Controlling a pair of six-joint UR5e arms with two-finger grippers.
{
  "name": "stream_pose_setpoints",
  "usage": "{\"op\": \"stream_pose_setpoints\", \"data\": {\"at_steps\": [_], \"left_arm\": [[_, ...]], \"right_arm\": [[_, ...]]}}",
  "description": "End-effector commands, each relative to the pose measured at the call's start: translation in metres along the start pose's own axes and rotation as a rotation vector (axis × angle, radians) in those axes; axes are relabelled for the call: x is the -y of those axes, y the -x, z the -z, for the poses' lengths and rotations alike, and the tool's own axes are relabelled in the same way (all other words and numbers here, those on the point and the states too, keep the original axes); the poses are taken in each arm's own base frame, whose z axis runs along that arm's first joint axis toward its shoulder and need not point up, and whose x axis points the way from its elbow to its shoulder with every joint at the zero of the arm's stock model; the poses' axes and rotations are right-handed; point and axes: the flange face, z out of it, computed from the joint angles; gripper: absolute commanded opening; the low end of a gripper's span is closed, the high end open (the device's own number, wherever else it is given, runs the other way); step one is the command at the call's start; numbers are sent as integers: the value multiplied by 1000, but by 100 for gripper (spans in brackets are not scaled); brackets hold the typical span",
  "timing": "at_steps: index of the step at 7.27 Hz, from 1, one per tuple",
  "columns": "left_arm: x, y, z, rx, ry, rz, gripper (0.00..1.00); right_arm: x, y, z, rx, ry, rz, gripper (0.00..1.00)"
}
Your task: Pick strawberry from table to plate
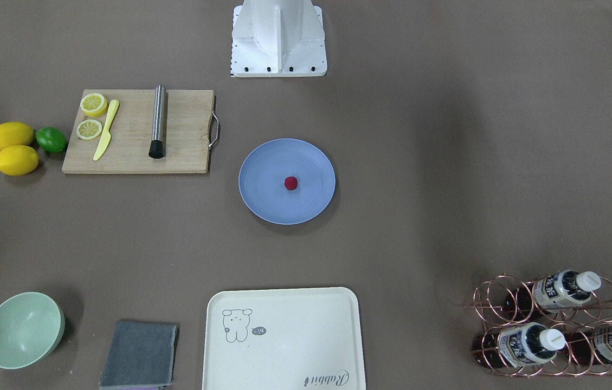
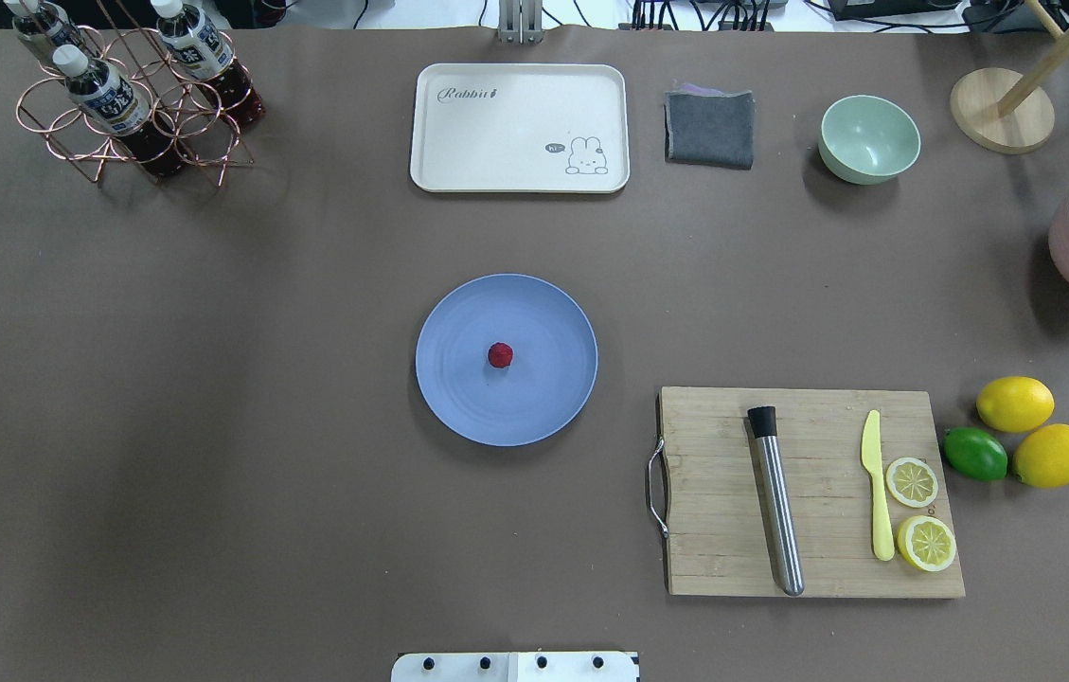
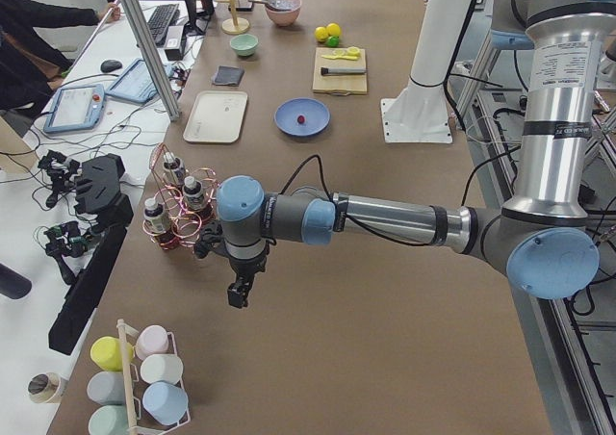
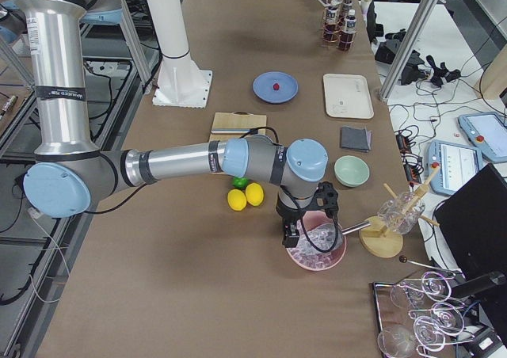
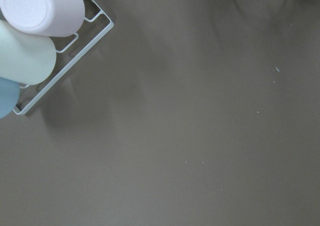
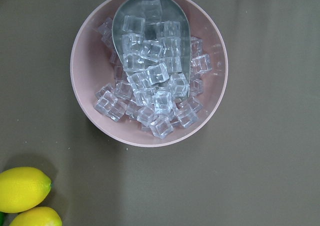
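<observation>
I see the strawberry (image 2: 500, 355) sitting near the middle of the blue plate (image 2: 458, 403), which lies at the centre of the worktop (image 2: 212, 426), between the cream tray (image 2: 496, 142) and the robot's base (image 2: 515, 666). The left gripper (image 3: 237, 298) hangs high over bare worktop near the bottle rack (image 3: 173, 209). The right gripper (image 4: 291, 238) hovers above the pink bowl of ice cubes (image 6: 82, 76). Both show only in the side views, so I cannot tell whether either is wide or narrow.

place: robotics lab | signs: robot arm (image 3: 385, 221); teach pendant (image 3: 75, 108); aluminium frame post (image 3: 144, 40); cabled desk (image 3: 96, 50)
</observation>
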Motion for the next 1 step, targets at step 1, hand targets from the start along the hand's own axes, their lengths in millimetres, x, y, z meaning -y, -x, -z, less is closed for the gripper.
{"op": "stream_pose_setpoints", "data": {"at_steps": [1], "left_arm": [[0, 0, 0, 0, 0, 0, 98]], "right_arm": [[1, 1, 2, -4, -4, 3, 100]]}}
